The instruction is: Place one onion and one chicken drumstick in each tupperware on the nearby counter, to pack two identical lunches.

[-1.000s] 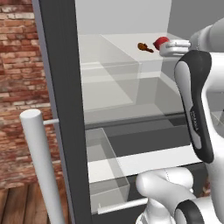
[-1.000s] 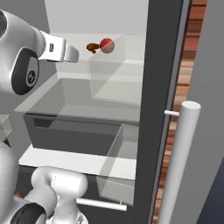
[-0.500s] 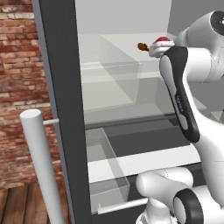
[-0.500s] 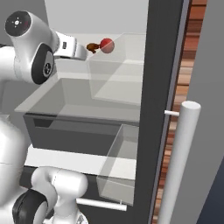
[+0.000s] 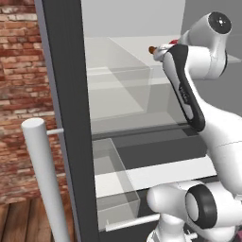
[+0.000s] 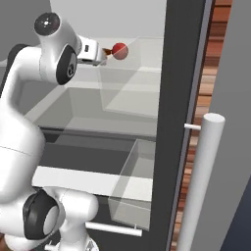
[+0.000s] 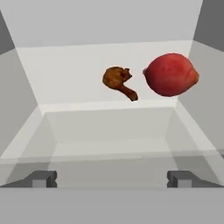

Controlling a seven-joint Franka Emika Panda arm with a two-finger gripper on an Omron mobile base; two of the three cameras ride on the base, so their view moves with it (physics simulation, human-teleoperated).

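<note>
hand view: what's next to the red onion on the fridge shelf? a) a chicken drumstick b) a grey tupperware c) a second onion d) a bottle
a: in the hand view an orange-brown chicken drumstick with a thin bone end lies just beside the red onion on the white shelf.

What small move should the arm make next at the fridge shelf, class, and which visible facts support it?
Probably reach further forward toward the chicken drumstick. The gripper is open and holds nothing, its fingertips short of the shelf's food. The drumstick lies almost straight ahead on the fridge shelf, with the red onion beside it, off to one side, so only a slight aim correction seems needed.
</note>
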